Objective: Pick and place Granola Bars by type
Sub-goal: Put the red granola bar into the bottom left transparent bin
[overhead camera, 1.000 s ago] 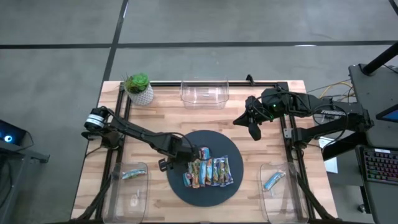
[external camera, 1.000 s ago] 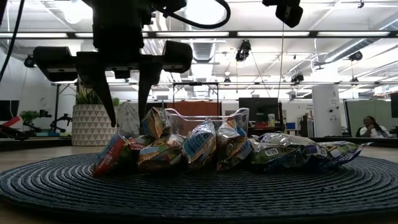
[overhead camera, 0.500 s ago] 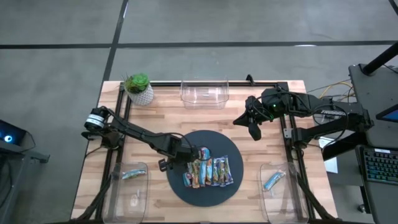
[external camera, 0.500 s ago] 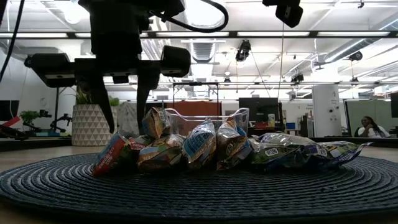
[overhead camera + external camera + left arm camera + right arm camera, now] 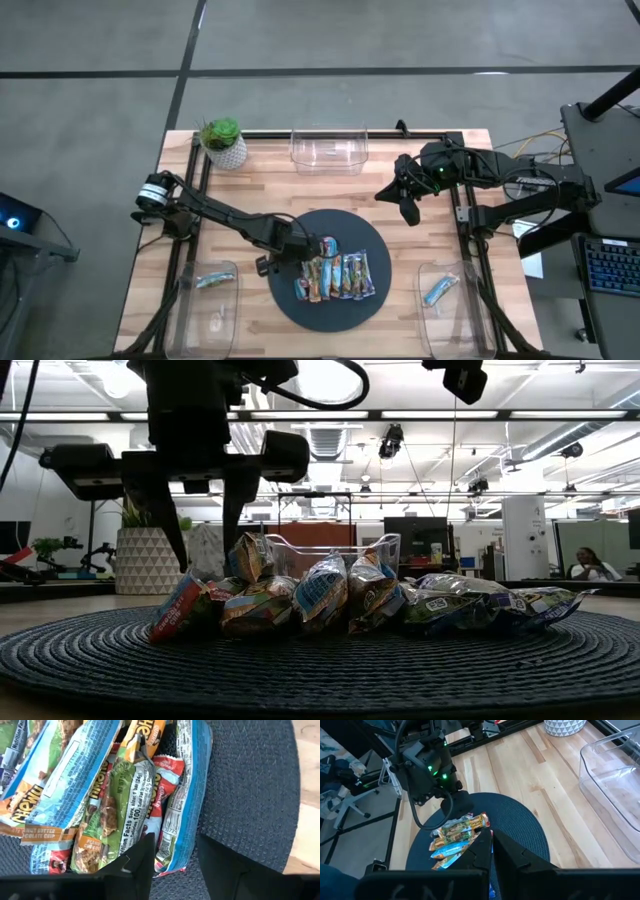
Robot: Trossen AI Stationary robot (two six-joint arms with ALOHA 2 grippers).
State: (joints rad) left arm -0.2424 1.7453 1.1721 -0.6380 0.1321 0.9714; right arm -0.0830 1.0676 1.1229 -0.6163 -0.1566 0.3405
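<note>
Left gripper (image 5: pixel 200 545), fingers spread, hangs over the bars' (image 5: pixel 334 277) left edge; right gripper (image 5: pixel 409 212), fingers pressed together, waits over bare table (image 5: pixel 420 240).

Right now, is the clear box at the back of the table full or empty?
Empty. The clear box shows only bare plastic from above; the snack bars lie piled on the round mat.
</note>
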